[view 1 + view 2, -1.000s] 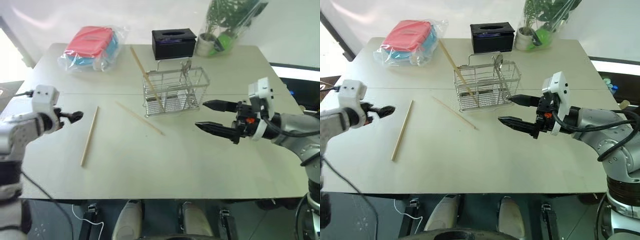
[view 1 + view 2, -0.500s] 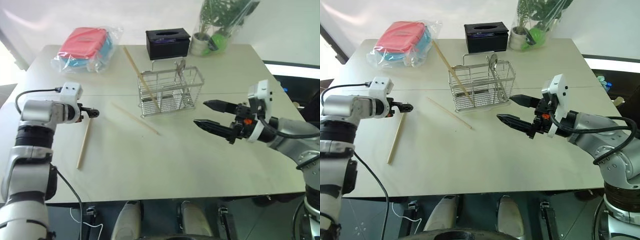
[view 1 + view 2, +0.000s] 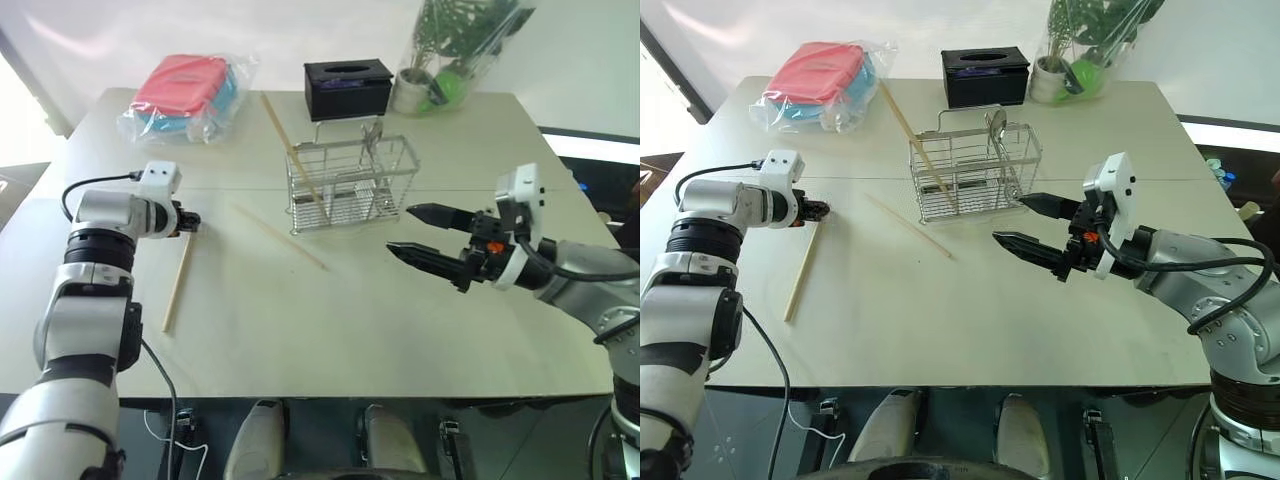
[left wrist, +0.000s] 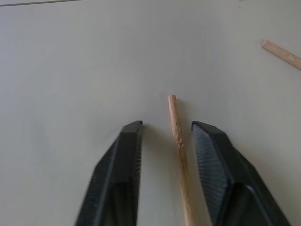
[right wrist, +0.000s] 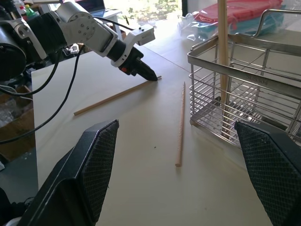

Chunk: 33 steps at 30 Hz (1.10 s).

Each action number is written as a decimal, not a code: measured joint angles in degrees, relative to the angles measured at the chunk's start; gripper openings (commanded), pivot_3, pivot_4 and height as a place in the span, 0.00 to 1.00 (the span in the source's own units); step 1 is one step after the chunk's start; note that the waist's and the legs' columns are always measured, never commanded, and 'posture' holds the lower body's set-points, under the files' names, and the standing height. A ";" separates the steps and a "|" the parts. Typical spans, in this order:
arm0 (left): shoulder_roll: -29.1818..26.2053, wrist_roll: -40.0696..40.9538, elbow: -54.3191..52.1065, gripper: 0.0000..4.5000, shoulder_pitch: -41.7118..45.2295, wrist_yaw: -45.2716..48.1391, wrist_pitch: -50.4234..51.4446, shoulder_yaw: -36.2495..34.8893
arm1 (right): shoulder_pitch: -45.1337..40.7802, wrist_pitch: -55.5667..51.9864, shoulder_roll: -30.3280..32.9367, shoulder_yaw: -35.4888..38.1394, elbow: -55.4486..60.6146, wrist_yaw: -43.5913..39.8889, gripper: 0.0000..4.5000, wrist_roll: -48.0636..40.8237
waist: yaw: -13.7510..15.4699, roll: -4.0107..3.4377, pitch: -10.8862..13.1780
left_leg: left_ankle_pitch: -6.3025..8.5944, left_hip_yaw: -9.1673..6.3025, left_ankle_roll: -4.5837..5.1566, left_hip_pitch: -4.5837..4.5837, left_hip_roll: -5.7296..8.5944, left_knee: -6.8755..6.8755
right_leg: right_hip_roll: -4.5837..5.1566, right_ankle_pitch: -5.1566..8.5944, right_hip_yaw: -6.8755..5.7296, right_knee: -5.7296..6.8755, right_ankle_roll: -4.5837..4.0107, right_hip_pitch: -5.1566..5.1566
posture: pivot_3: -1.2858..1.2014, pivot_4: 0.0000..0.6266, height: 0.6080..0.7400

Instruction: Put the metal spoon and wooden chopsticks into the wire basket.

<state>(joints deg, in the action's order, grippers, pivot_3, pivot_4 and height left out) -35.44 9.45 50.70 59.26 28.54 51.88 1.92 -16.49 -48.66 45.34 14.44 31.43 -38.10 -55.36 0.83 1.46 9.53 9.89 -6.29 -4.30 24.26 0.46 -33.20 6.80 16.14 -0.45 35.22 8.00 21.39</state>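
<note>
The wire basket [image 3: 350, 186] stands at the table's middle back. The metal spoon [image 3: 995, 122] stands in it, bowl up, and one of the wooden chopsticks [image 3: 290, 150] leans in its left end. A second stick [image 3: 280, 236] lies in front of the basket and a third [image 3: 178, 280] lies further left. My left gripper [image 3: 193, 222] is down at the far end of that left stick [image 4: 178, 141]. Its jaws are apart on either side of the stick, and the stick lies closer to one finger. My right gripper [image 3: 400, 230] hovers open and empty to the right of the basket.
A black tissue box [image 3: 347, 86] sits behind the basket. A clear bag with red and blue items [image 3: 185, 92] lies at the back left. A wrapped potted plant [image 3: 445, 60] stands at the back right. The table's front edge is bare.
My left gripper has moved right and down to the far end of the left chopstick and now straddles it. The right arm has stayed put. The view itself shifted a little.
</note>
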 measured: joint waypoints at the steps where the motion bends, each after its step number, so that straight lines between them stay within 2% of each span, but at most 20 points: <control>1: 0.14 -0.13 0.24 0.00 0.06 0.06 0.00 -0.49 | 0.00 0.00 0.00 0.00 0.00 0.04 0.91 -0.01 | -0.06 0.00 0.00 | 0.00 0.00 0.00 0.00 0.00 0.00 | 0.00 -0.01 0.00 0.00 0.02 0.00 | 0.52 0.24 0.77; 8: 0.19 -0.58 0.85 0.00 0.21 -0.49 1.03 -2.75 | -0.67 0.00 0.02 -0.12 -0.07 0.16 0.91 0.01 | -0.29 0.00 0.00 | 0.00 -0.01 0.00 -0.04 -0.01 0.00 | -0.01 -0.02 0.00 0.07 0.04 0.01 | 0.52 0.24 0.77; 12: -0.15 -0.22 0.74 0.00 -0.12 -4.91 1.04 -6.74 | -0.83 0.00 0.04 -0.14 -0.11 0.16 0.91 0.02 | -0.42 0.05 0.03 | 0.00 -0.01 0.00 -0.03 -0.02 0.01 | -0.01 -0.02 0.00 0.08 0.09 0.04 | 0.52 0.24 0.77; 14: -0.72 0.08 -1.29 0.00 -1.14 -8.23 -2.16 -10.38 | -0.83 -0.07 0.17 -0.14 -0.13 0.16 0.91 0.00 | -0.70 0.12 0.07 | -0.01 -0.02 0.00 0.00 -0.04 0.02 | -0.02 -0.04 0.00 0.11 0.12 0.08 | 0.52 0.24 0.77; 17: -1.28 2.78 -8.77 0.00 -1.85 -11.37 -8.33 -17.48 | -0.84 -0.76 0.83 -0.11 -0.17 0.15 0.91 -0.06 | -0.65 0.28 0.16 | -0.03 -0.04 -0.04 0.02 -0.05 0.02 | -0.02 -0.05 0.00 0.11 0.12 0.09 | 0.52 0.24 0.77; 20: 0.29 10.95 -21.90 0.00 -1.78 -11.54 -10.86 -27.27 | -0.50 -1.82 0.86 0.09 -0.08 0.96 0.91 -0.82 | -0.43 0.30 0.17 | -0.04 -0.04 -0.08 0.07 -0.04 0.00 | 0.00 -0.08 0.01 0.00 0.15 0.05 | 0.52 0.24 0.77; 23: 1.66 18.61 -33.59 0.00 0.06 -11.51 -11.11 -33.21 | 0.79 -3.04 1.17 1.43 1.12 1.92 0.91 -2.48 | -0.12 0.30 0.17 | -0.04 -0.03 -0.08 0.05 -0.02 0.00 | 0.01 -0.09 0.00 0.00 0.16 0.03 | 0.52 0.24 0.77; 26: 2.66 22.88 -38.46 0.00 3.30 -11.66 -11.49 -34.47 | 2.02 -3.60 2.16 3.09 2.20 2.66 0.91 -3.71 | -0.06 0.30 0.16 | -0.05 -0.03 -0.10 -0.04 -0.02 -0.04 | -0.01 -0.09 0.00 0.03 0.17 -0.07 | 0.52 0.24 0.77; 29: 4.72 24.14 -40.11 0.00 6.47 -11.15 -12.37 -32.40 | 3.08 -3.64 2.12 3.83 2.74 3.73 0.91 -4.64 | -0.08 0.30 0.16 | -0.06 -0.02 -0.10 -0.15 -0.02 -0.13 | -0.01 -0.09 0.00 0.00 0.15 -0.24 | 0.52 0.24 0.77; 33: 11.78 24.22 -39.65 0.00 8.83 -9.38 -15.54 -26.59 | 5.75 -3.47 1.96 3.92 6.71 4.58 0.91 -6.12 | 0.02 0.31 0.16 | -0.06 -0.02 -0.10 -0.10 -0.01 -0.19 | -0.01 -0.09 0.00 -0.04 0.14 -0.28 | 0.52 0.24 0.77</control>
<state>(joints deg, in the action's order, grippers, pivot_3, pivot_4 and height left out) -23.66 33.67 11.05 68.10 19.16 36.34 -24.67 -10.73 -52.14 47.29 18.35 38.14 -33.51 -61.48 0.85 1.77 9.70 9.83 -6.31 -4.40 24.16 0.45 -33.39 6.79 16.04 -0.45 35.18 8.14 21.11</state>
